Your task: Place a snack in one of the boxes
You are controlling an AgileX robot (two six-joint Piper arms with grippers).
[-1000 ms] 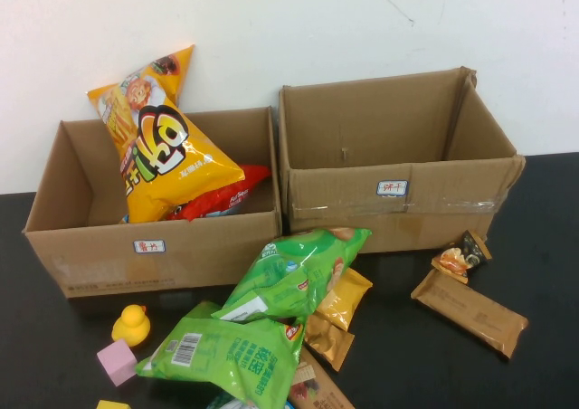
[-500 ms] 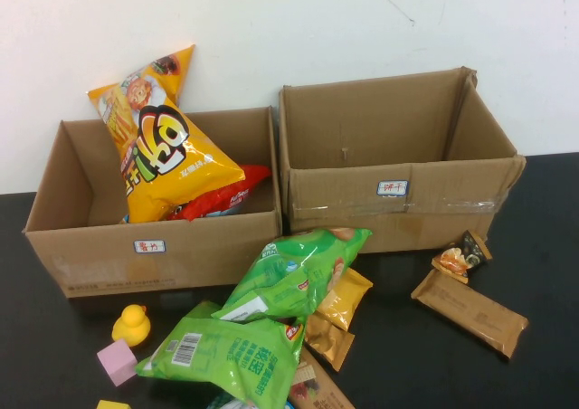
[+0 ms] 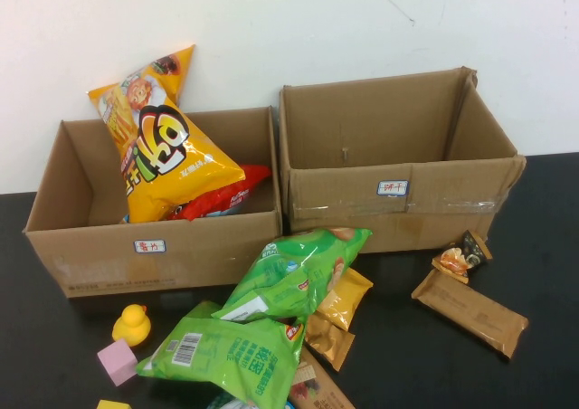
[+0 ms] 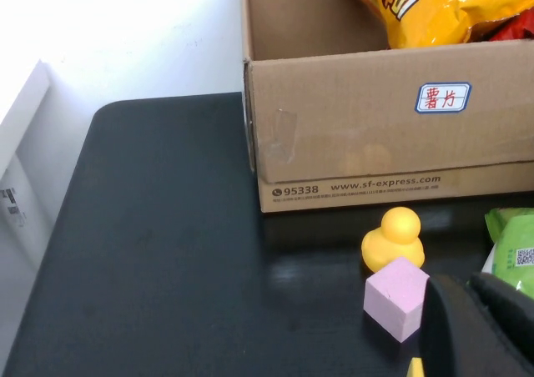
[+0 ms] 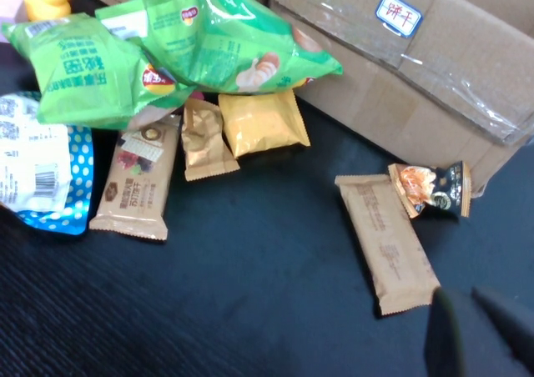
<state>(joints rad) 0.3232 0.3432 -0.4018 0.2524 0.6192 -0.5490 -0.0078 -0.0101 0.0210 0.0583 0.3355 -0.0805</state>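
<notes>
Two open cardboard boxes stand at the back. The left box [image 3: 99, 255] holds a yellow chip bag [image 3: 158, 147] and a red bag [image 3: 222, 201]; the right box [image 3: 398, 210] shows nothing inside. Loose snacks lie in front: two green bags [image 3: 294, 269], gold packets [image 3: 344, 296], a long brown bar [image 3: 470, 311] and a small dark packet [image 3: 461, 255]. Neither gripper shows in the high view. My left gripper [image 4: 467, 289] is shut and empty high above the table, short of a pink cube [image 4: 396, 298]. My right gripper [image 5: 465, 298] is shut and empty high above the table, away from the brown bar [image 5: 386, 245].
A yellow rubber duck [image 3: 132, 324], the pink cube [image 3: 117, 362] and a yellow block [image 3: 113, 405] lie at the front left. A blue-and-white packet [image 5: 37, 173] and another brown bar [image 5: 138, 181] lie by the green bags. A white wall stands behind the boxes.
</notes>
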